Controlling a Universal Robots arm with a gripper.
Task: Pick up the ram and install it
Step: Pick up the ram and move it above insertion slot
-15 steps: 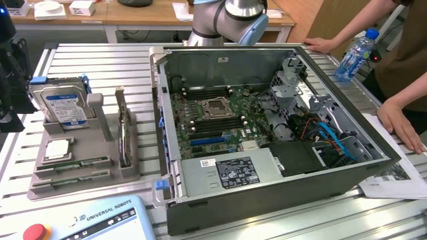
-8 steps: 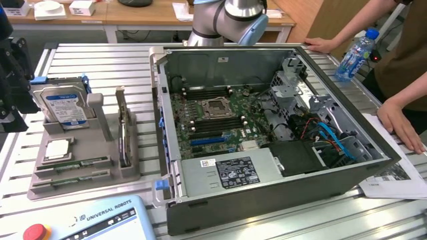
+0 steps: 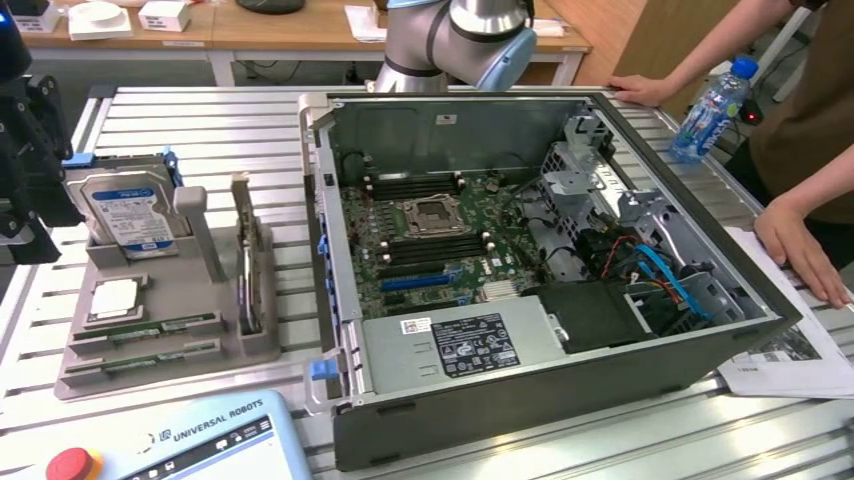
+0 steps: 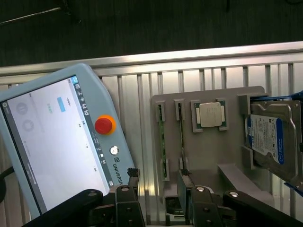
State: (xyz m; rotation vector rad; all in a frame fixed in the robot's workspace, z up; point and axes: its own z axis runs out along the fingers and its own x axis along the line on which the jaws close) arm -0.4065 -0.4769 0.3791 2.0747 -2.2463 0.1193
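Two ram sticks, thin and green, lie edge-up in the slots of a grey tray (image 3: pixel 174 345): one ram stick (image 3: pixel 150 328) and a second (image 3: pixel 140 358) at the tray's near end. In the wrist view they are narrow strips, the ram (image 4: pixel 181 137) and its neighbour (image 4: pixel 161 124). My gripper (image 3: pixel 30 200) hangs dark at the exterior view's left, above the tray. The wrist view has the gripper (image 4: pixel 161 203) open, its black fingers (image 4: pixel 127 196) wide apart with nothing between them, over the tray's edge.
On the tray also rest a silver processor (image 4: pixel 210 114) and a hard drive (image 3: pixel 130 215). The open computer case (image 3: pixel 534 250) with its motherboard stands to the exterior view's right. A teach pendant (image 4: pixel 57 137) lies near the tray. A person's hand (image 3: pixel 801 245) and a water bottle (image 3: pixel 710 108) are by the case.
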